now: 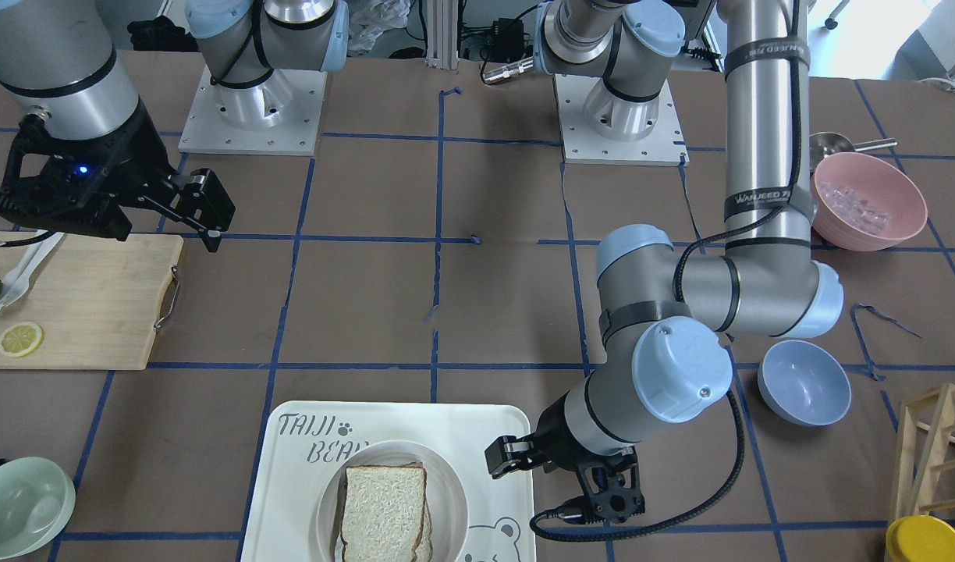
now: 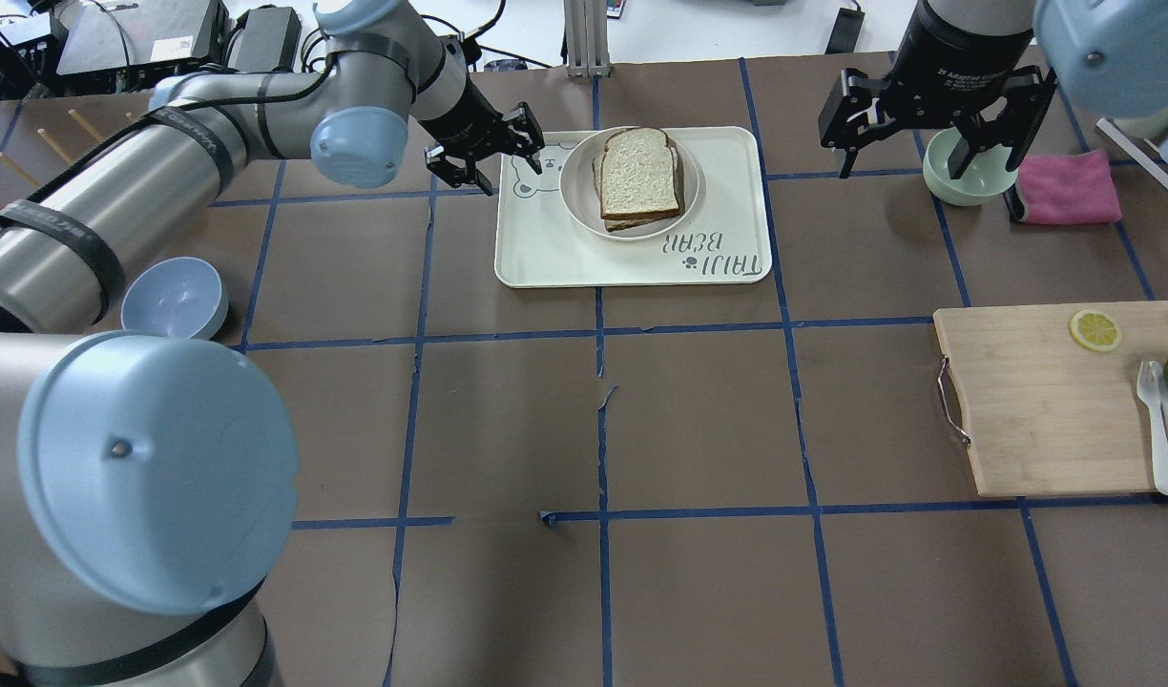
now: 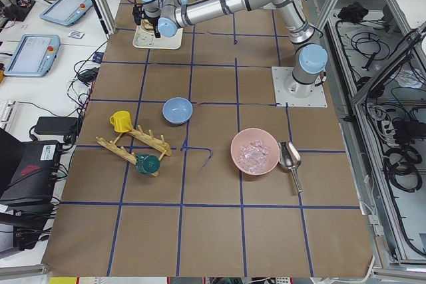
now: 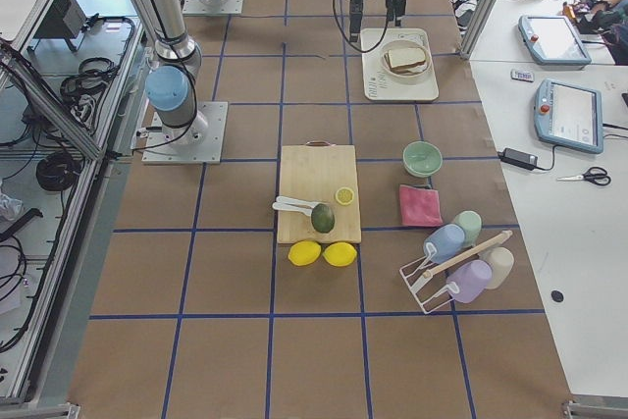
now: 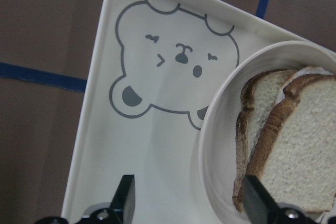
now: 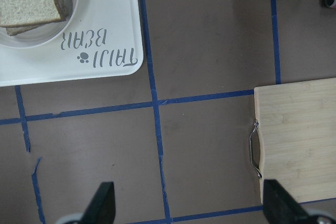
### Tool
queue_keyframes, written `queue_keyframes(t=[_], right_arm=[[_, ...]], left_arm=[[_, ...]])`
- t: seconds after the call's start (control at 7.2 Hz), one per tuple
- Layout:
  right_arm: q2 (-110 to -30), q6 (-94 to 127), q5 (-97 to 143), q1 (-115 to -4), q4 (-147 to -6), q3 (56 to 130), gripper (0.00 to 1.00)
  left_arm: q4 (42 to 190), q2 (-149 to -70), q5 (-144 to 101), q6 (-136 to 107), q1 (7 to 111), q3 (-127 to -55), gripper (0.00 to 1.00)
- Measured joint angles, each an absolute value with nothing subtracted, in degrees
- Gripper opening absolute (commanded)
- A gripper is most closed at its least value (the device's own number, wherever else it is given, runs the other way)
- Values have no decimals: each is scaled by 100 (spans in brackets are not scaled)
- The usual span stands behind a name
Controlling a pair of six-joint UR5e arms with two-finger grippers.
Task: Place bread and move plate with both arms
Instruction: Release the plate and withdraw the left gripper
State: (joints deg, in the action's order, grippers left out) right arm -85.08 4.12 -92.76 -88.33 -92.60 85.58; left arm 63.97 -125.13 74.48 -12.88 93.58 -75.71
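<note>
The bread (image 2: 639,172) lies on top of a second slice in the plate (image 2: 576,191), which stands on the white bear-printed tray (image 2: 632,262). The bread (image 1: 384,511), plate (image 1: 450,484) and tray (image 1: 290,499) also show in the front-facing view. My left gripper (image 2: 496,153) is open and empty, low over the tray's bear corner, just beside the plate's rim. In the left wrist view, the gripper (image 5: 191,200) has nothing between its fingertips. My right gripper (image 2: 928,162) is open and empty, high above the table, away from the tray.
A pale green bowl (image 2: 966,176) and a pink cloth (image 2: 1066,186) lie beyond the tray. A wooden cutting board (image 2: 1042,401) holds a lemon slice, fork and avocado. A blue bowl (image 2: 174,298) sits under my left arm. A pink bowl (image 1: 868,199) stands further off.
</note>
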Motion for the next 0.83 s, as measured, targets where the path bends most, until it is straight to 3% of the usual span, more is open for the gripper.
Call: queue_keyframes(t=[0.83], right_arm=[[-8501,400,-9313,-8833,-9318,8881,100]], left_arm=[[8452,-10198,9087,154,9229,-7901,81]])
